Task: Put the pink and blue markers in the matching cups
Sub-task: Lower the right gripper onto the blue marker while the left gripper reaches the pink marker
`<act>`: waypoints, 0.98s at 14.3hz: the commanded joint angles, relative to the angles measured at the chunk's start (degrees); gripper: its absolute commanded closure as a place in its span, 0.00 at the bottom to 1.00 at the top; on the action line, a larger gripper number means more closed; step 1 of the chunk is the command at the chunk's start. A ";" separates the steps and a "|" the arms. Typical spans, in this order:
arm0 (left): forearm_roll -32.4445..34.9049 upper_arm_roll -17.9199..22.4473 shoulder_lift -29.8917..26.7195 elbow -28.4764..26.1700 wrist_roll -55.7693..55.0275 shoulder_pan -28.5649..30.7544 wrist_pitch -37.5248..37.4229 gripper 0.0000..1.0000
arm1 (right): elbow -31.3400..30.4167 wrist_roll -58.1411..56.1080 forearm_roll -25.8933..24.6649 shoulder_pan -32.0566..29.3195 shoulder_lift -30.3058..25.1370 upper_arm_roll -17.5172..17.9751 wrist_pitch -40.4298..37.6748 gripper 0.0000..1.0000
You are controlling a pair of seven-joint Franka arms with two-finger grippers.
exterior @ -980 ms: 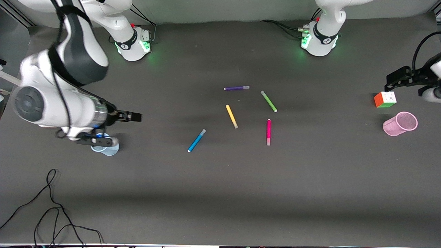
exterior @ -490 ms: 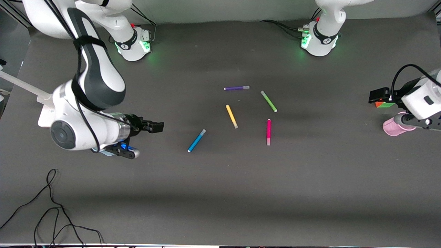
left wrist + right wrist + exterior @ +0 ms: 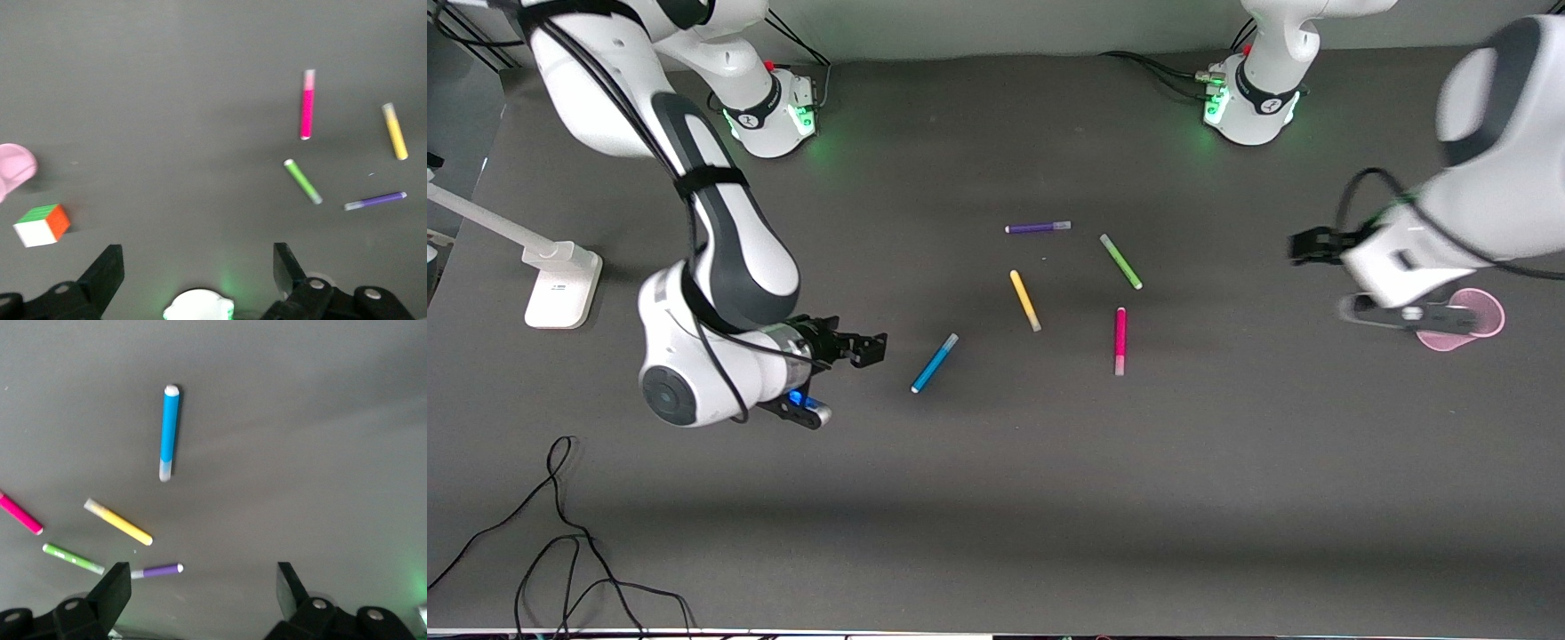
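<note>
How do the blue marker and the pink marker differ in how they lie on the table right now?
The blue marker lies slanted, toward the right arm's end of the table; the pink marker lies nearly straight toward the front camera, closer to the left arm's end. The right pincer, open, hangs close to the blue marker; the left pincer is well away from the pink one. Both lie flat, untouched.

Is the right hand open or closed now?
Open. In the right wrist view the right hand shows two fingers wide apart, holding nothing, with the blue marker lying on the table.
</note>
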 commanded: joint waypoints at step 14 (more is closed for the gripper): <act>-4.83 0.82 4.85 -32.23 -20.67 -16.59 52.09 0.07 | 4.57 3.86 3.83 4.33 16.54 0.67 15.49 0.28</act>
